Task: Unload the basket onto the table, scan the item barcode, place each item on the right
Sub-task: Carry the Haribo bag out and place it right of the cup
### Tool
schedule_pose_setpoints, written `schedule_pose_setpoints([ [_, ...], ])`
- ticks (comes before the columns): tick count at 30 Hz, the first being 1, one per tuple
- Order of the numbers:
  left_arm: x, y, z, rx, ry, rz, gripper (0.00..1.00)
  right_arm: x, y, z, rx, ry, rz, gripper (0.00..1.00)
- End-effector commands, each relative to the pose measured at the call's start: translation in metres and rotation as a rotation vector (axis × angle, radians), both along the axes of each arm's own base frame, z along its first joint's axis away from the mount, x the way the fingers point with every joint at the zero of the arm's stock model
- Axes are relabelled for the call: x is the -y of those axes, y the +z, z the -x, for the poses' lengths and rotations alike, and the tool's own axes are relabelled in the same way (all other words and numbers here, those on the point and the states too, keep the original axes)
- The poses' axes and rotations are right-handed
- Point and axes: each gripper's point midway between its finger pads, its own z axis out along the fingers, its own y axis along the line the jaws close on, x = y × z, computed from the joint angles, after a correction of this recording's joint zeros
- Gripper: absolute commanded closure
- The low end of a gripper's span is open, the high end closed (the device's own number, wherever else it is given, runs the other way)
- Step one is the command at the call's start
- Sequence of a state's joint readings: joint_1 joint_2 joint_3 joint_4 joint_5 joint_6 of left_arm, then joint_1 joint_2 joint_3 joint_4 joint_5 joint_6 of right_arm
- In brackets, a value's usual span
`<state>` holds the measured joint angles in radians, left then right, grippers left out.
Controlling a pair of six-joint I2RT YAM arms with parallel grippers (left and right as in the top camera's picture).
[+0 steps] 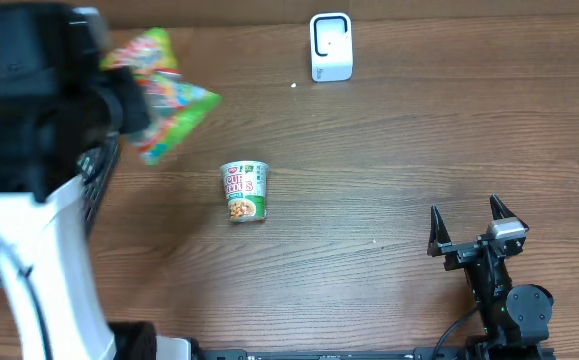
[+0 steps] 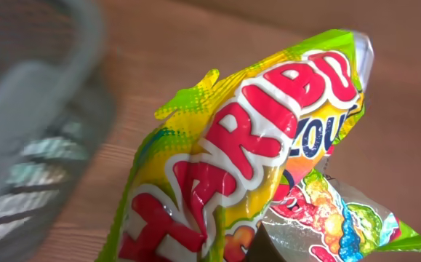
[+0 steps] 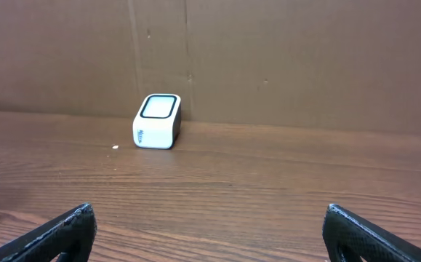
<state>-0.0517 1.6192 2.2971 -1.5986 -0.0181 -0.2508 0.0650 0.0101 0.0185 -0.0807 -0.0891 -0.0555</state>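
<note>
The right hand (image 1: 465,208) sat near the front of the surface (image 1: 389,140), its fingers (image 3: 68,227) spread wide with nothing between them. Further in, a noodle cup (image 1: 245,190) lay on its side. Beyond it to the left, the left hand (image 1: 129,100) was pressed together, pinching a candy bag (image 2: 254,138) held up off the wood near a mesh basket (image 2: 28,109). The white scanner (image 3: 157,121) stood at the far edge, well apart from the bag.

Noodle cup (image 1: 244,191) sits mid-table on brown wood (image 1: 389,210); far left, blurred, probably a mesh basket (image 2: 28,167); cardboard wall (image 3: 283,58) behind.
</note>
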Motion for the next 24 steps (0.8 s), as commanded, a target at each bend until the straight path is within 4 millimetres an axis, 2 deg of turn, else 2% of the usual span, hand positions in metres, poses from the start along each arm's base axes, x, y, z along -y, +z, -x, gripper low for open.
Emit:
schedule_pose_setpoints([
  [1, 0.057, -0.049, -0.021, -0.129, -0.189, -0.035, 0.96, 0.003, -0.002, -0.001, 0.001, -0.012, -0.002, 0.00],
  [2, 0.080, -0.064, -0.026, -0.155, -0.260, -0.047, 0.96, 0.003, -0.002, -0.001, 0.001, -0.013, -0.002, 0.00],
  [4, 0.107, -0.087, -0.032, -0.198, -0.332, -0.057, 0.96, 0.003, -0.002, -0.001, 0.001, -0.012, -0.002, 0.00],
  [8, 0.161, -0.151, -0.033, -0.345, -0.485, -0.052, 0.96, 0.003, -0.002, -0.001, 0.001, -0.012, -0.002, 0.00],
  [13, 0.206, -0.228, -0.028, -0.508, -0.569, -0.032, 0.96, 0.003, -0.002, -0.001, 0.001, -0.012, -0.002, 0.00],
  [16, 0.217, -0.260, -0.026, -0.568, -0.571, -0.045, 0.96, 0.003, -0.002, -0.001, 0.001, -0.012, -0.002, 0.00],
  [19, 0.221, -0.284, -0.030, -0.601, -0.569, -0.059, 0.96, 0.003, -0.002, -0.001, 0.001, -0.012, -0.002, 0.00],
  [22, 0.224, -0.297, -0.040, -0.588, -0.572, -0.064, 0.96, 0.003, -0.002, -0.001, 0.001, -0.012, -0.002, 0.00],
  [23, 0.223, -0.297, -0.042, -0.580, -0.570, -0.068, 0.88, 0.003, -0.002, -0.001, 0.001, -0.012, -0.002, 0.00],
  [24, 0.222, -0.297, -0.044, -0.573, -0.567, -0.075, 0.73, 0.003, -0.002, -0.001, 0.001, -0.012, -0.002, 0.00],
])
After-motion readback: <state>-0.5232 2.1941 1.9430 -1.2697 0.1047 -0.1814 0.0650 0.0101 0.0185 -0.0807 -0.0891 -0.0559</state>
